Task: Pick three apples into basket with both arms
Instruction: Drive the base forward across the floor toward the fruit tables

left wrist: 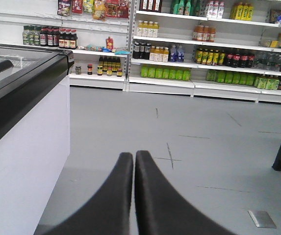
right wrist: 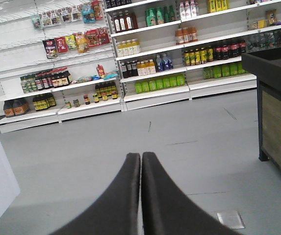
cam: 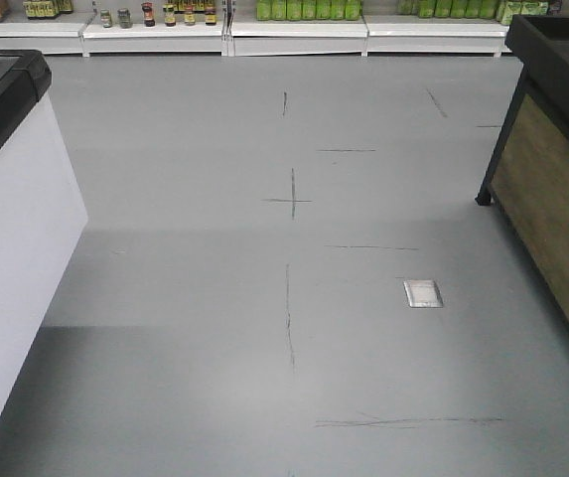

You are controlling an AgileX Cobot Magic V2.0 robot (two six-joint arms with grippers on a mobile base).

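Observation:
No apples and no basket show in any view. In the left wrist view my left gripper (left wrist: 134, 155) points out over bare grey floor, its two black fingers pressed together with nothing between them. In the right wrist view my right gripper (right wrist: 140, 157) is likewise shut and empty, aimed across the floor toward the shelves. Neither gripper nor arm appears in the front view.
A white chest freezer with a black rim (cam: 6, 229) stands at the left. A wood-panelled black-framed stand (cam: 552, 189) is at the right. Stocked shop shelves (left wrist: 199, 54) line the far wall. A metal floor plate (cam: 423, 293) sits in the grey floor.

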